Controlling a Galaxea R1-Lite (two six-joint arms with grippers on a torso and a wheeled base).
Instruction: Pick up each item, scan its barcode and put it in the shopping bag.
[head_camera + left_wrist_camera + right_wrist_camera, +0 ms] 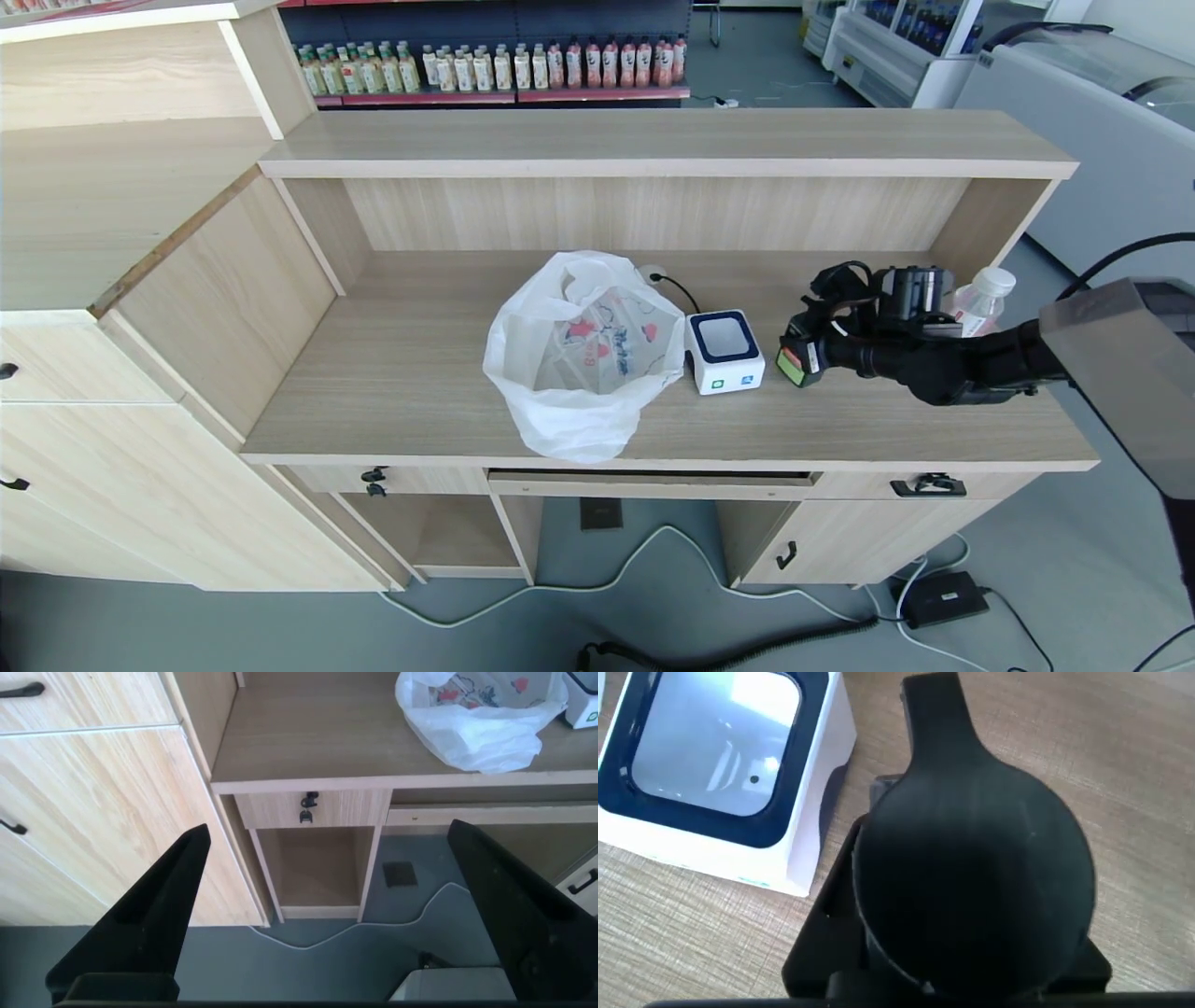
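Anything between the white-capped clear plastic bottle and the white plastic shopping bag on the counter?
Yes. The right gripper and its black wrist sit on the bag side of the bottle; the white cube scanner with a dark top stands between them and the shopping bag, close beside it.

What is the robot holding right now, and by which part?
Left end effector: nothing, open. Right end effector, beside the scanner, seems to carry a dark round item with a green-red end; where it grips cannot be told.

The white shopping bag (569, 373) lay open; the cube scanner (724, 352) sat just at its 3 o'clock, a white-capped bottle (982, 301) beyond.
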